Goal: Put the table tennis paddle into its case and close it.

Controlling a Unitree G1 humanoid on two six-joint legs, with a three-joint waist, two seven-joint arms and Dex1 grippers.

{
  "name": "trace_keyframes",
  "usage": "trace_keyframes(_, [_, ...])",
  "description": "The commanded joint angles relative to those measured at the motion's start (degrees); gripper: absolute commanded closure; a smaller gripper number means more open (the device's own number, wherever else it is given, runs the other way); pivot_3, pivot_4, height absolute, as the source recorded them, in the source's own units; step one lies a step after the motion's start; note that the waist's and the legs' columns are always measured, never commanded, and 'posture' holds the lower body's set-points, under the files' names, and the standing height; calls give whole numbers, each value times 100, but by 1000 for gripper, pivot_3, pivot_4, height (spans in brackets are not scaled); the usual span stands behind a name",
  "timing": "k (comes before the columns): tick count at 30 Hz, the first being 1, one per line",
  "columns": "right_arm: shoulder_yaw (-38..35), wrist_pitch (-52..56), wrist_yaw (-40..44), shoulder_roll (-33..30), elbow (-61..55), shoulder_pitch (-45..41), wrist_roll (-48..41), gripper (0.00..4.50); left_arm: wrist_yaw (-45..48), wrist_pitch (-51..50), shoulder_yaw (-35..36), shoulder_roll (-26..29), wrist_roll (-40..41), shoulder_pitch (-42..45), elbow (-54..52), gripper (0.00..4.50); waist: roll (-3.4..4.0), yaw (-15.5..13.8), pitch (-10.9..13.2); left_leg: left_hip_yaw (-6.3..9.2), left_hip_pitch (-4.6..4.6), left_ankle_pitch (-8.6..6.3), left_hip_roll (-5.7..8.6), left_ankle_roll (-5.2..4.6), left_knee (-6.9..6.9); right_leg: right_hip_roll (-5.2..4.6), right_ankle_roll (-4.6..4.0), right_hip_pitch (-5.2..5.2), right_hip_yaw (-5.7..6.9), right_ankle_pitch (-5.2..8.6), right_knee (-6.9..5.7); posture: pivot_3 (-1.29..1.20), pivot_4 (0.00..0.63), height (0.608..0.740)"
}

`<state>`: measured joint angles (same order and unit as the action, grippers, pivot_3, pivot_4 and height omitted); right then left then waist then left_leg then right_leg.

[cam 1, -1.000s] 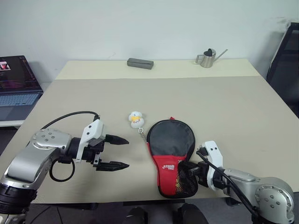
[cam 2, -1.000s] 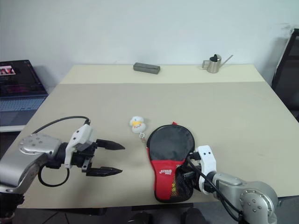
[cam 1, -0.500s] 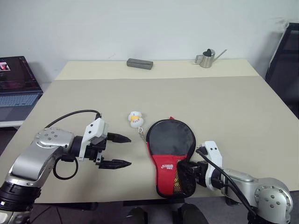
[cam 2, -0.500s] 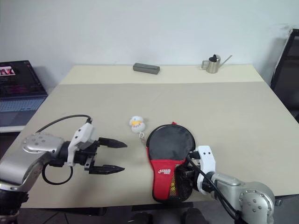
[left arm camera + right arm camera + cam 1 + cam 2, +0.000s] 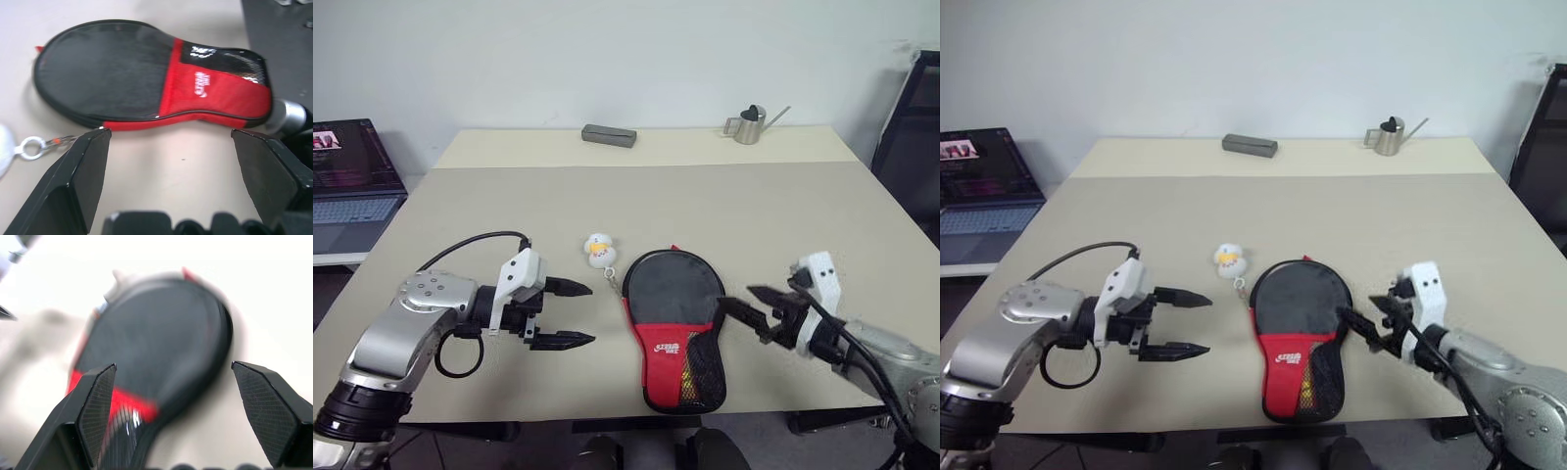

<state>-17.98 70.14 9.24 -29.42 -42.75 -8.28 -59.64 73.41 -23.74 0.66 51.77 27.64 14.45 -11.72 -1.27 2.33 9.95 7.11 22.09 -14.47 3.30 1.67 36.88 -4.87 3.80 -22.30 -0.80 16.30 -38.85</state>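
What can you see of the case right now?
The case is a paddle-shaped fabric cover lying flat near the table's front edge, round black part pointing away from the robot, red lower part with white logo and black mesh pocket toward it. It looks closed. A short chain links it to a white-yellow plush charm beside it. Neither gripper touches it.
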Motion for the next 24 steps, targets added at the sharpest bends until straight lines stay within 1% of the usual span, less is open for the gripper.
trace_keyframes(1, [612,-935,1144,-448,131,-153,557,7,-192,46,308,5,37,-96,-108,204,-2,1,2,-2,-3,0,0,0,-1,0,0,1,-2,0,0,0,150,740])
trace_keyframes(5, [1189,-1376,2157,-854,603,-523,837,7,-441,-39,482,22,70,-334,-260,204,-5,-1,5,-4,-8,0,1,0,0,-3,0,5,-6,0,2,0,150,740])
trace_keyframes(7, [1536,-1551,2683,-1088,897,-727,1056,7,-615,2,541,22,-39,-461,-225,204,-8,-19,7,-1,-8,0,1,0,0,-3,-1,6,-3,0,3,0,150,740])
trace_keyframes(10, [1999,-2033,3131,-1070,1393,-1121,1536,7,-944,-79,733,-69,-21,-582,-157,204,-10,-33,10,0,-8,0,0,0,0,-3,-1,6,-2,0,5,0,150,740])
trace_keyframes(14, [2503,-2363,3565,-878,1751,-1511,1883,7,-1328,-66,954,-175,-56,-727,-119,204,-11,-48,11,1,-8,-1,0,1,-2,-4,-2,4,-3,-1,5,0,150,740])
trace_keyframes(19, [3080,-2617,3703,-409,2233,-1976,2393,7,-1772,25,1048,-332,-227,-708,21,204,-13,-52,13,3,-6,-1,1,2,-2,-5,-2,3,-3,-1,9,0,150,740])
trace_keyframes(24, [3631,-3208,3566,367,3097,-2476,3222,7,-2392,155,883,-666,-634,-235,465,204,-14,-52,13,8,-9,0,2,4,-1,-4,-3,1,2,-2,4,0,150,740])
